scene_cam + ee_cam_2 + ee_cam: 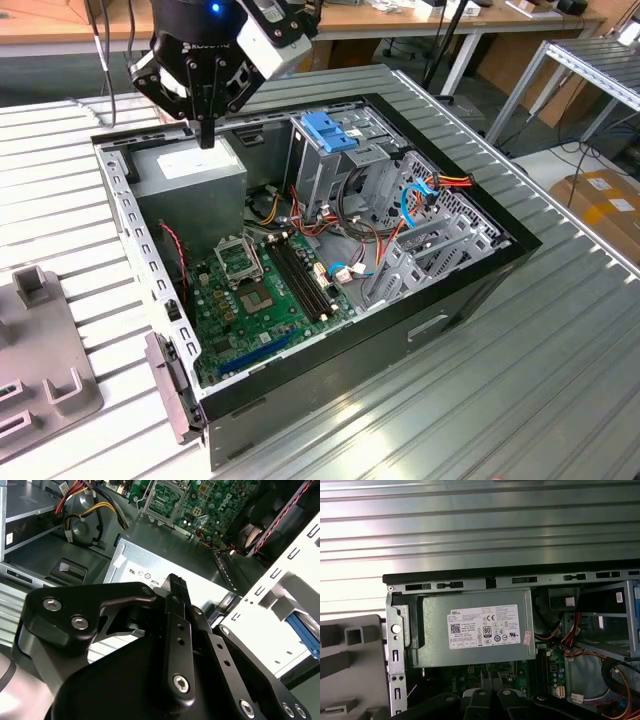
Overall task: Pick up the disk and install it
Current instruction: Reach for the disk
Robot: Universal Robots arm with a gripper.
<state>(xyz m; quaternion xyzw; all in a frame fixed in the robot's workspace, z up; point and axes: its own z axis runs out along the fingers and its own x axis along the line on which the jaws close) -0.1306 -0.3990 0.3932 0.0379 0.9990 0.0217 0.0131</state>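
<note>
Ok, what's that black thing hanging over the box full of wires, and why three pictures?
That is the end of a robot arm. Its black metal pincer works like two fingers; they are closed, with nothing between them. It hangs above a grey metal power box in a corner of an open black computer case. Inside are a green circuit board, coloured wires and a blue plastic bracket on a metal cage. The case sits on a ribbed metal table, near a grey plastic holder. One picture comes from a camera standing off to the side. The other two come from cameras riding on the arm, looking past the pincer.
</note>
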